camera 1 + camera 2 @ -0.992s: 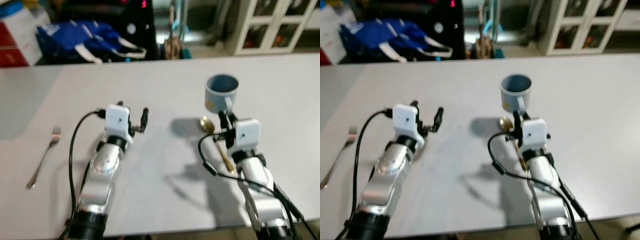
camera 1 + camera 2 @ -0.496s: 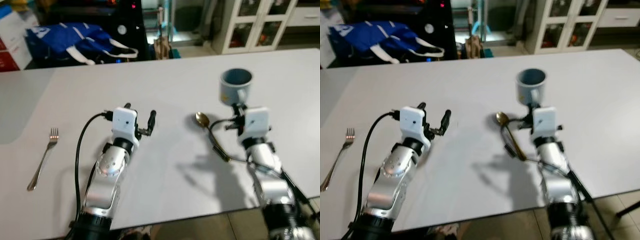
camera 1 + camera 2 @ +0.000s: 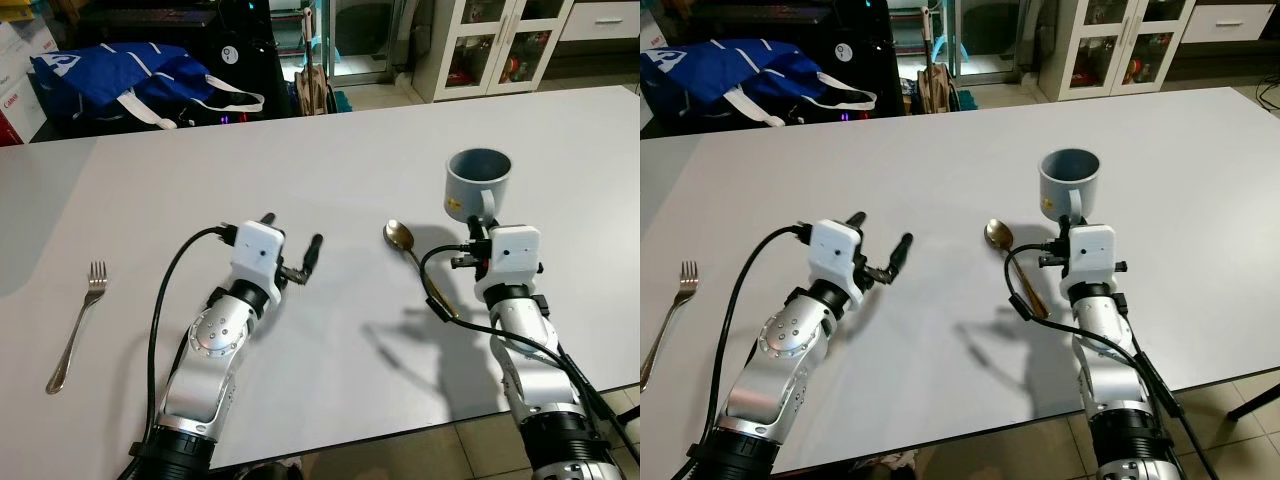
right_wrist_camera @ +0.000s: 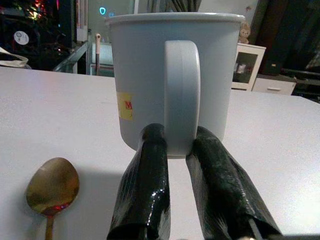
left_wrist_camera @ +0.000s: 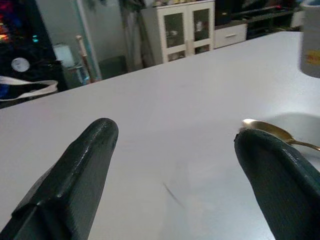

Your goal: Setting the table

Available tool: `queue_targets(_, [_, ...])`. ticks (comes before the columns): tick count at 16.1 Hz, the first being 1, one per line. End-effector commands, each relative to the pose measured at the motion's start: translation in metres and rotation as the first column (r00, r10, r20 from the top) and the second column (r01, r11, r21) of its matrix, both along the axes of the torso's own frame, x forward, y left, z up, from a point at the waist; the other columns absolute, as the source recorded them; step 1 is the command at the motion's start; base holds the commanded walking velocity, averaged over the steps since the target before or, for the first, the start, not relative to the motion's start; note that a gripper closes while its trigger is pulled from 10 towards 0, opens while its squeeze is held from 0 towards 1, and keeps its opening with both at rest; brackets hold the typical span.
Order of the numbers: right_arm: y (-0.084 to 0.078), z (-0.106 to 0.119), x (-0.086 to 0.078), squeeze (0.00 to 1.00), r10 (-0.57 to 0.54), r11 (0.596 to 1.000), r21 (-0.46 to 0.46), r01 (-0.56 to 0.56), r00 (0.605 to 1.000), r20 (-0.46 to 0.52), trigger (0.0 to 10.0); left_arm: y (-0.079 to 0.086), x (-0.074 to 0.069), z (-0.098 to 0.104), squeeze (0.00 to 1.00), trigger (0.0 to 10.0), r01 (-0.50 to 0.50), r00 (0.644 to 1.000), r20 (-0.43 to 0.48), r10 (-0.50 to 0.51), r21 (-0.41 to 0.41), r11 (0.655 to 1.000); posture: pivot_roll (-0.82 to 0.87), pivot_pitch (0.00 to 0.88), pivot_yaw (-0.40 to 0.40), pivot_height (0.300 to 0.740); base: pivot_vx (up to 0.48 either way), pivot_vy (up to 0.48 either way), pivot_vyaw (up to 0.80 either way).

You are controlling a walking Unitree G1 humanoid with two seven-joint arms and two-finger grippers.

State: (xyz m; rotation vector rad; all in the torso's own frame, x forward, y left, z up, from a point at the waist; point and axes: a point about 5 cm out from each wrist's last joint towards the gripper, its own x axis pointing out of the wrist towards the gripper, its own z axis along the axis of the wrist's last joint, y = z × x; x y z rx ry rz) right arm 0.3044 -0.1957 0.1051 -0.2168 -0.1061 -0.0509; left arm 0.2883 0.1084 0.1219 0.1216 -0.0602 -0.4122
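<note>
A wide white tabletop (image 3: 360, 160) stretches out before the robot, with a blue bag (image 3: 120, 75) and glass-fronted white cabinets (image 3: 490, 45) in the room behind it. On the right, the right hand (image 4: 177, 150) has its two black fingers (image 4: 145, 195) pinched on the handle of the grey-blue mug (image 3: 478, 183), which is held upright off the table near a gold spoon (image 3: 415, 262) lying flat. The left hand (image 3: 292, 250) hovers mid-table, fingers spread wide and holding nothing, well apart from the fork (image 3: 76, 325) lying near the table's left edge.

Glossy mug (image 4: 175, 80); shiny brass-tone spoon (image 3: 418, 266); matt table (image 3: 330, 160).
</note>
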Motion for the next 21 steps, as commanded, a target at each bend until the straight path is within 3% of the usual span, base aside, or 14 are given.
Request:
queue_targets(1, [-0.001,0.001,-0.002,0.0,-0.001,1.0,-0.008,0.001,1.0,0.018,0.0,-0.004,0.0,-0.001,0.0,10.0,0.037,0.999,-0.003,-0.037,0.023,0.999,-0.04,0.001,0.071,0.74,0.0,0.0,0.0])
queue_targets(5, [-0.008,0.002,-0.006,0.0,-0.028,1.0,-0.012,0.029,0.999,0.035,0.0,-0.009,-0.002,-0.001,0.0,10.0,0.108,0.994,-0.003,-0.108,0.026,0.994,-0.04,0.0,0.079,0.74,0.0,0.0,0.0])
queue_targets(9, [-0.015,0.004,-0.003,0.0,-0.047,0.999,-0.011,0.047,0.998,0.04,0.0,-0.006,-0.003,0.0,0.0,10.0,0.119,0.993,0.007,-0.119,0.052,0.992,-0.03,0.0,0.084,0.74,0.0,0.0,0.0])
queue_targets(18, [-0.01,0.007,0.003,0.0,-0.016,1.0,-0.019,0.017,0.999,0.043,0.0,-0.007,-0.005,-0.004,0.0,10.0,0.09,0.996,0.002,-0.09,0.034,0.995,-0.03,0.002,0.069,0.74,0.0,-0.454,0.0])
queue_targets(21, [-0.008,0.007,0.004,0.0,-0.003,1.0,-0.02,0.004,0.999,0.044,0.0,-0.003,-0.003,-0.005,0.0,10.0,0.071,0.997,-0.005,-0.071,0.016,0.997,-0.03,0.002,0.064,0.74,0.0,-0.12,0.0])
